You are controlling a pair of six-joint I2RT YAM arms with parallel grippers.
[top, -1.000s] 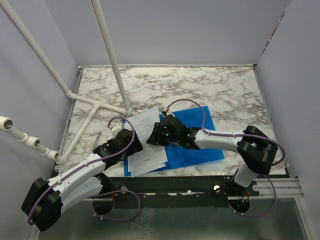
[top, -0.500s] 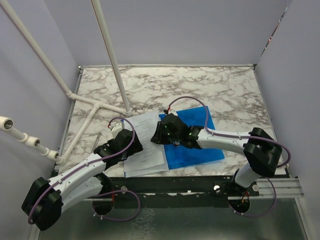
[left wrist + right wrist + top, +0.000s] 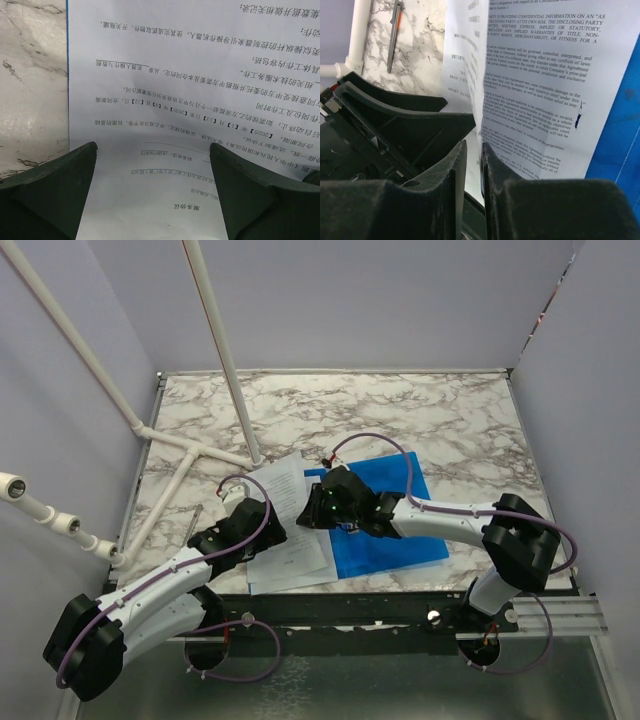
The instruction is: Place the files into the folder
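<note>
**On marble, a sheet is nearly pinched**

Centre-left on the veined tabletop (image 3: 450,410), enclosed by lilac walls (image 3: 350,300), the files (image 3: 290,550) are overlapped onto the blue folder (image 3: 390,550). One sheet is between the fingers of the nearly closed right gripper (image 3: 474,150). The left gripper (image 3: 154,150) is held wide, empty. The pile, fanned earlier, is still uneven.

English sheet (image 3: 535,75): reads "CONFIDENTIAL INFORMATION", "IMPLIED WARRANTIES OF TITLE", "MERCHANTABILITY, OR FITNESS FOR A". Chinese sheet (image 3: 190,100), viewed inverted: heading "服务协议", date field "2025"; smaller print blurred.
</note>
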